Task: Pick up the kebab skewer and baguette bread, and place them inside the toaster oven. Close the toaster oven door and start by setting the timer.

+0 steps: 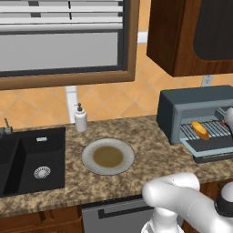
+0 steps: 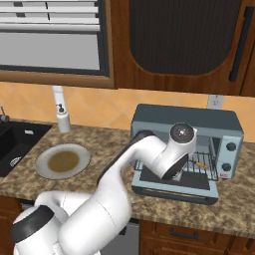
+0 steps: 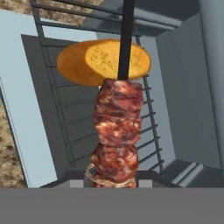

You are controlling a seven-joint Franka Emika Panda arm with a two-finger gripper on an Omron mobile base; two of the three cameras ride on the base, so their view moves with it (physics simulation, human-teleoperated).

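Note:
My gripper (image 3: 112,178) is shut on the kebab skewer (image 3: 117,127), a dark stick with reddish-brown meat chunks that points away from the hand over the wire rack (image 3: 65,109). The golden baguette bread (image 3: 94,61) lies on that rack just beyond the skewer's meat. From the left base view the baguette bread (image 1: 200,129) rests inside the open toaster oven (image 1: 182,102). The toaster oven door (image 1: 214,152) hangs down flat in front. In the right base view my hand (image 2: 175,157) reaches into the toaster oven (image 2: 189,117) above the lowered toaster oven door (image 2: 174,191).
A round plate (image 1: 88,157) sits on the granite counter left of the oven. A soap dispenser (image 1: 80,118) stands by the wall and a black sink (image 1: 32,159) lies at far left. Oven knobs (image 2: 230,148) are on its right side. A wooden wall cabinet (image 1: 182,36) hangs above.

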